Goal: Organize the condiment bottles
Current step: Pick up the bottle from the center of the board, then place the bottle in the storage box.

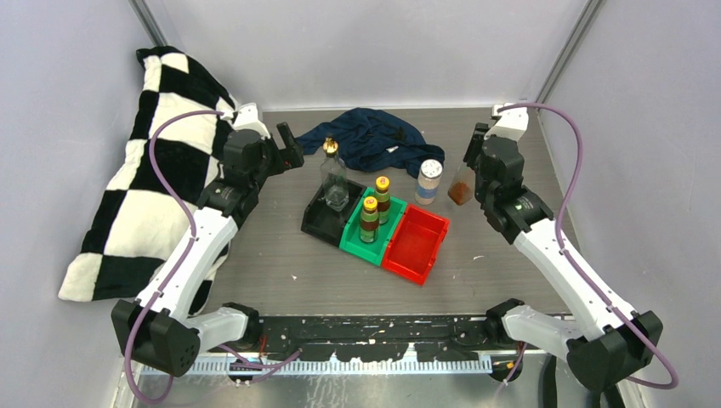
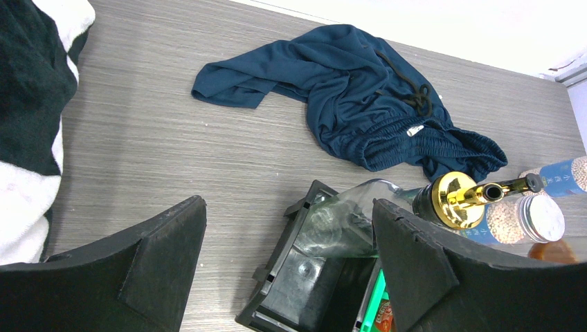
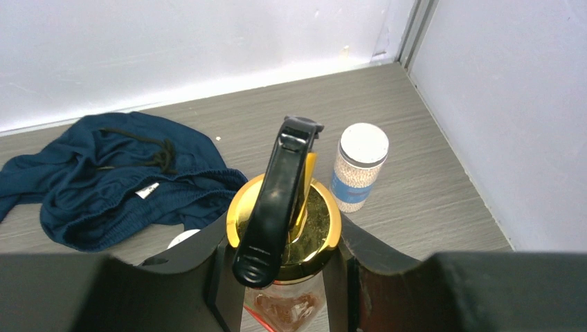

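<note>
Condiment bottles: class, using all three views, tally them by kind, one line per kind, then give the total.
Gold-top glass bottles: 2
Yellow-cap bottles: 2
White-cap jars: 2
Total: 6

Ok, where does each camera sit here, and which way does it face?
Top: above and behind the bases, looking down on the table; both arms, left hand and right hand show.
Left wrist: on the left arm, facing past its open hand to the black bin and blue cloth.
Right wrist: on the right arm, looking down its hand at the gold-topped bottle it grips.
Shared: both wrist views catch the cloth.
</note>
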